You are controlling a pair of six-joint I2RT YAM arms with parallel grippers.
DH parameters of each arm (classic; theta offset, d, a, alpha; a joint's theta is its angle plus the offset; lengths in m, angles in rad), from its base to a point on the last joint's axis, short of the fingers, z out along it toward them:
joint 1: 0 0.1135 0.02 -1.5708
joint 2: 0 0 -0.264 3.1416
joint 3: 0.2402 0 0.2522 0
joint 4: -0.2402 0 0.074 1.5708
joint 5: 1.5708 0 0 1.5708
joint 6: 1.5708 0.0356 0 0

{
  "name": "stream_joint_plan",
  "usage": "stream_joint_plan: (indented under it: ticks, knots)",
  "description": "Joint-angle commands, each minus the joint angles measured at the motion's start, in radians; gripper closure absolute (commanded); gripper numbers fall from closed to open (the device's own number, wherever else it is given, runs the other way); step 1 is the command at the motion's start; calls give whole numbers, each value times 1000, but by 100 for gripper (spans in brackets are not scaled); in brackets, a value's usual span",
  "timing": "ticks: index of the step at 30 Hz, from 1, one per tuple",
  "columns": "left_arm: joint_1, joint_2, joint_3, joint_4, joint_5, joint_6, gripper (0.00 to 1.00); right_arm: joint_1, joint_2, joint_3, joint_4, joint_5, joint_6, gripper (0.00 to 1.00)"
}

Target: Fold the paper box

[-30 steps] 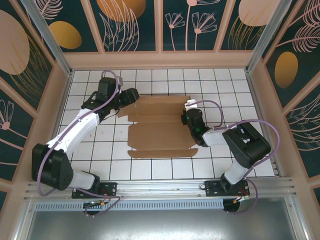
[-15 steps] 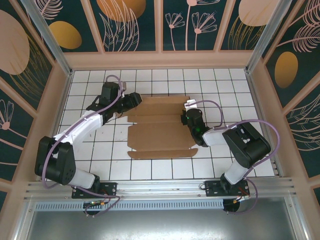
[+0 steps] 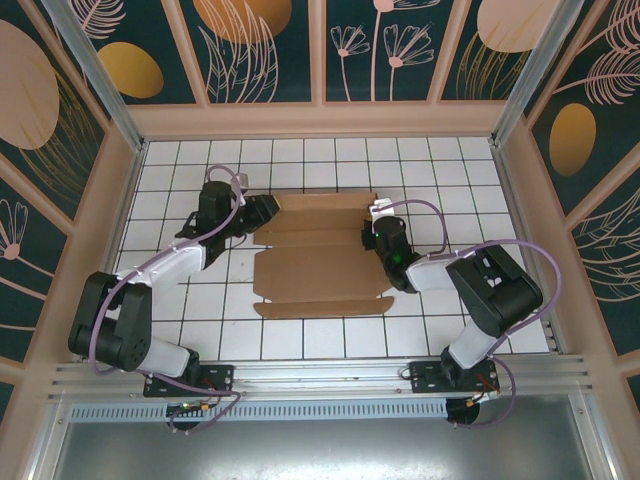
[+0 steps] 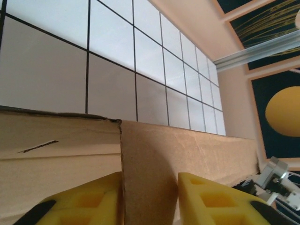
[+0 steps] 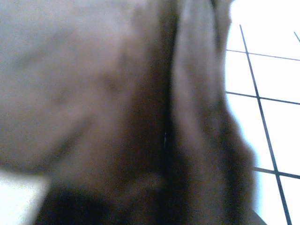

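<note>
enclosure: dark teal wall panels with pale plant drawings and orange ovals [image 3: 270, 50] on three sides of the cell.
worktop: white tiled worktop with a black grid [image 3: 300, 160]; bare tiles show all round the cardboard.
paper box: plain brown die-cut cardboard sheet [image 3: 320, 265], lying opened out mid-worktop between the two pincers. Big panel in the middle, creased strips on the far side, narrow flap along the near edge. Unmarked.
left arm: white and black arm with a purple cable [image 3: 165, 265], laid low across the left tiles, reaching to the sheet's far-left corner.
right arm: black and white arm [image 3: 480, 290], bent back in from the right, wrist at the sheet's right edge.
left pincer: black with yellow fingers [image 3: 265, 213], at the far-left edge of the sheet. In the wrist view there's a clear gap between the yellow fingers [image 4: 89, 201], with cardboard showing in it and a cut edge running up beside the left finger. Part open; I can't confirm any grip.
right pincer: black, white piece at the tip [image 3: 378, 218], on the sheet's far-right edge. Its wrist view is blurred brown cardboard, very close. I can't tell whether it's open or clamped.
</note>
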Motion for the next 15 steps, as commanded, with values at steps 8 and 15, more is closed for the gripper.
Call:
stream_joint_plan:
  ticks: [8, 15]
  knots:
    - [47, -112, -85, 35, -63, 29, 44, -22, -30, 48, -101, 2, 28, 82]
    - [46, -354, -172, -77, -195, 139, 45, -22, -29, 53, -117, -1, 31, 83]
